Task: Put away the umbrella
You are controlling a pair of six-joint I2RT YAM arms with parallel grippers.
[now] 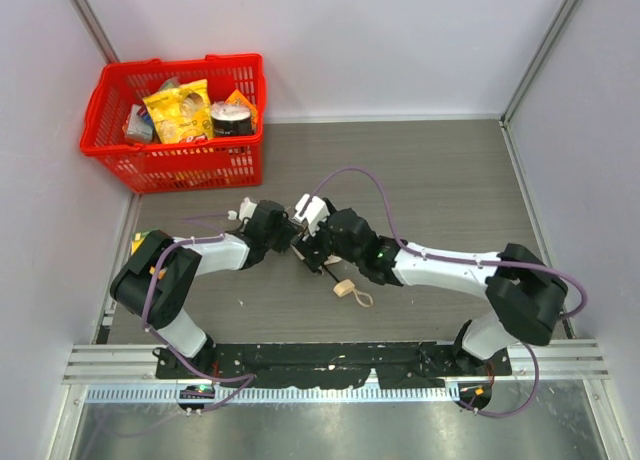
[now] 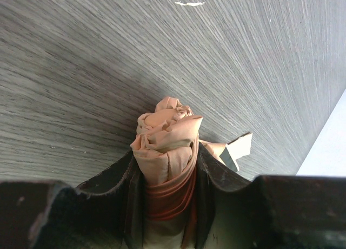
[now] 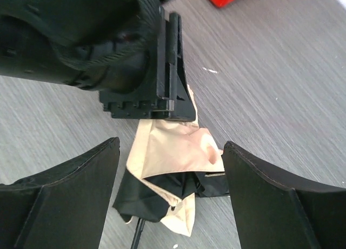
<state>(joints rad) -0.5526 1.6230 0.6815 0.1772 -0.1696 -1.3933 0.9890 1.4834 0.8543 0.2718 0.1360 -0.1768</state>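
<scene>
On the grey wood-grain table, my left claw clamps the beige umbrella while my right claw stands open over it.

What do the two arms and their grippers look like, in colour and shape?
The left arm and right arm have white links, bulky black joints and a purple cable each. The left gripper and right gripper have broad black fingers.
</scene>
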